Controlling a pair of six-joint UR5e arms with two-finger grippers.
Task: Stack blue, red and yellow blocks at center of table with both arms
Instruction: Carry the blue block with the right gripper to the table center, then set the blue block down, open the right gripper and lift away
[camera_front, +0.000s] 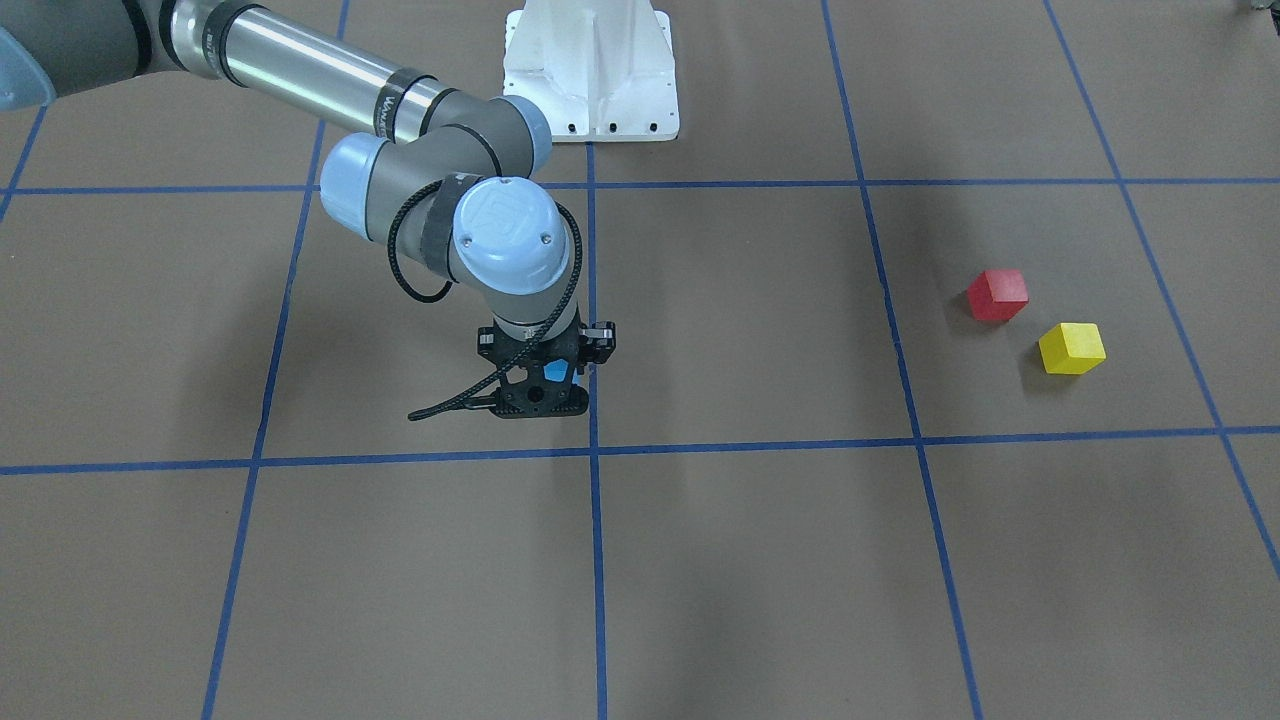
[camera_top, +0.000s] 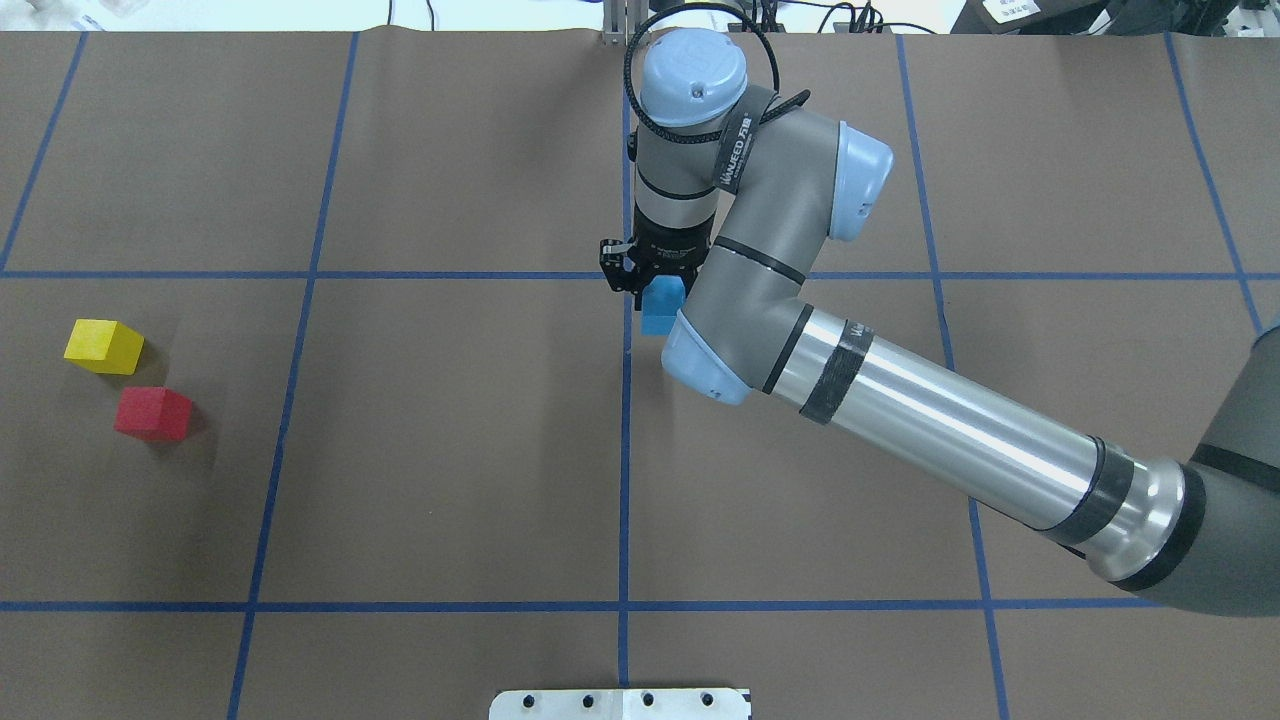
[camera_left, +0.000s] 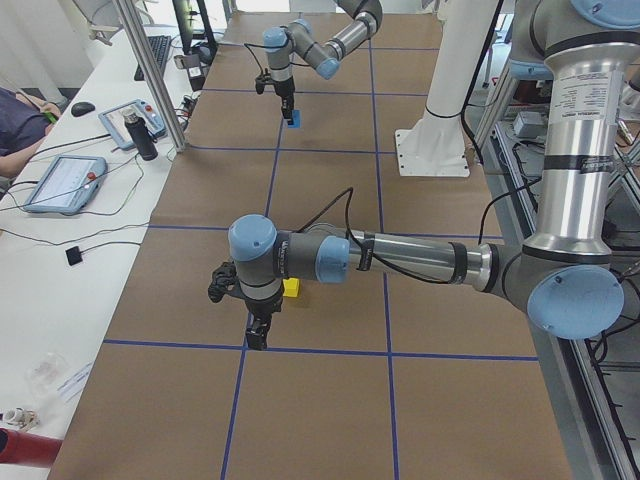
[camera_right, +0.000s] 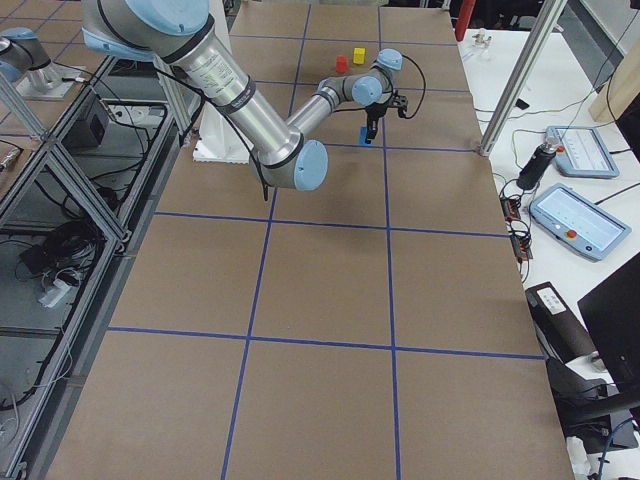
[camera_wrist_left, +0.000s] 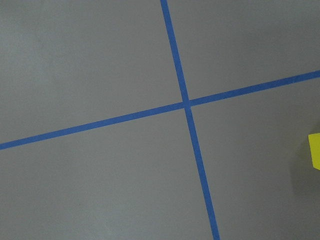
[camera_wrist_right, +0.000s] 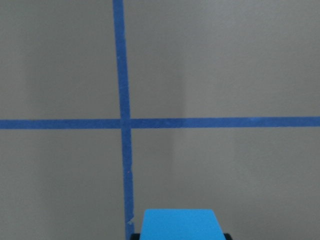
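My right gripper (camera_top: 655, 290) is shut on the blue block (camera_top: 660, 312), low over the table beside the centre tape line; I cannot tell whether the block touches the paper. Both show in the front view, the gripper (camera_front: 548, 388) and the block (camera_front: 556, 372), and the block fills the bottom of the right wrist view (camera_wrist_right: 180, 226). The red block (camera_top: 152, 413) and the yellow block (camera_top: 103, 346) sit side by side, slightly apart, far out on my left side. My left gripper (camera_left: 256, 338) shows only in the exterior left view, near the yellow block (camera_left: 291, 288). I cannot tell whether it is open.
Brown paper with a blue tape grid (camera_top: 624, 450) covers the table. The white robot mount (camera_front: 590, 70) stands at the robot's edge. In the exterior left view, a side desk with tablets (camera_left: 62, 183) and metal posts (camera_left: 150, 75) runs along the far edge.
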